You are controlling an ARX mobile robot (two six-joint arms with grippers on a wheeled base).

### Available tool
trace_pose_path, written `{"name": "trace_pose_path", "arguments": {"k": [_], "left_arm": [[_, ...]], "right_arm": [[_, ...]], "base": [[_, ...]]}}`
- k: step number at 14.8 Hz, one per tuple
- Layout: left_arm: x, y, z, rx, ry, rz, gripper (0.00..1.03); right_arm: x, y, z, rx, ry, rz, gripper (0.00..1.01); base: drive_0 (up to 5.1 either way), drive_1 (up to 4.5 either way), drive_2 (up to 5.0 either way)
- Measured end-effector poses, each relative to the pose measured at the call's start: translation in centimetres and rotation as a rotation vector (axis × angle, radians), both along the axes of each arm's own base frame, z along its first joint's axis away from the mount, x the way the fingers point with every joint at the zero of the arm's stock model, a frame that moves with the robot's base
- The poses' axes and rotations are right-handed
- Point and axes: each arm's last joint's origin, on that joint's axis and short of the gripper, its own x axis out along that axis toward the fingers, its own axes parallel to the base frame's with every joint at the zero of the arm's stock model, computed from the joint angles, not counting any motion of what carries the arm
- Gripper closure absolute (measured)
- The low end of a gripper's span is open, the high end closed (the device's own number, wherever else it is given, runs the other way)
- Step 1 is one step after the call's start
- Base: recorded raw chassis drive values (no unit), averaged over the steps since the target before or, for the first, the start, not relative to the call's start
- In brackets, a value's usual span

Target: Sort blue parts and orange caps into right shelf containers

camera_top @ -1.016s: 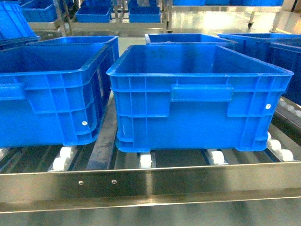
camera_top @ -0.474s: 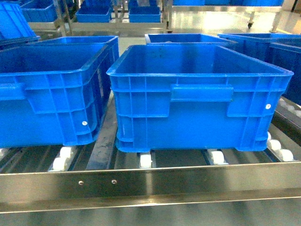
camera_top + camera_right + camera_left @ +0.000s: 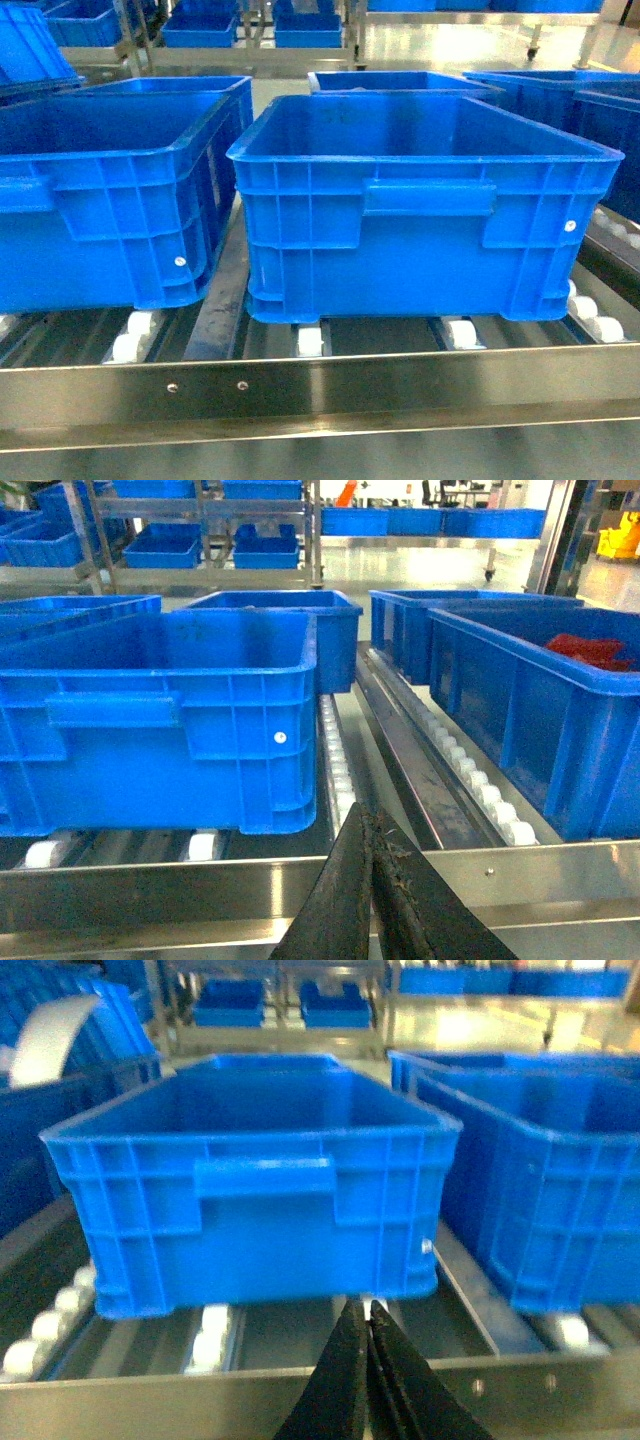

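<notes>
Left wrist: container [image 3: 265,1195] sits beyond the left gripper's [image 3: 367,1312] closed jaws.

Warehouse: steel roller racks [image 3: 320,385] lined with blue bins [image 3: 420,215].

No readable text, label, brand, number or sign in any view. The containers [image 3: 430,215] show bare ribbed walls & a plain handle bar, nothing printed or moulded that reads; same in both wrist views. The front rail [image 3: 320,390] of the right shelf [image 3: 440,780] carries only screw heads, no plate or sticker. Far bins & racks in the background are too small & blurred to tell if they carry any lettering. Red stuff in the far-right bin, right wrist view, shows no legible marks.
</notes>
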Motion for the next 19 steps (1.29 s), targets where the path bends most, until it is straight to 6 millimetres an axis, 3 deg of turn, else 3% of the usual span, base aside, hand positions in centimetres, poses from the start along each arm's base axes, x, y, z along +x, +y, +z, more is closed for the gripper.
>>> {"name": "trace_pose_path", "arguments": {"k": [8,9,15,16,19], "left_arm": [[-0.55,0.0,0.14,-0.001,-0.031,0.0,1.01],[-0.55,0.0,0.14,-0.002,-0.031,0.0,0.9],[-0.55,0.0,0.14,-0.002,-0.031,0.0,0.11],[-0.55,0.0,0.14,-0.002,-0.031,0.0,0.04],[-0.55,0.0,0.14,-0.002,-0.031,0.0,0.05]], "right_arm": [[0.0,0.0,-0.03,0.0,0.003,-0.001,0.99],[0.0,0.0,-0.03,0.0,0.003,0.0,0.93],[0.0,0.0,-0.03,0.0,0.003,0.0,0.13],[0.0,0.0,-0.03,0.0,0.003,-0.001,0.01],[0.0,0.0,-0.03,0.0,0.003,0.0,0.03]], "base": [[0.0,0.0,0.0],[0.0,0.0,0.0],[0.0,0.0,0.0],[0.0,0.0,0.0],[0.0,0.0,0.0]]}}
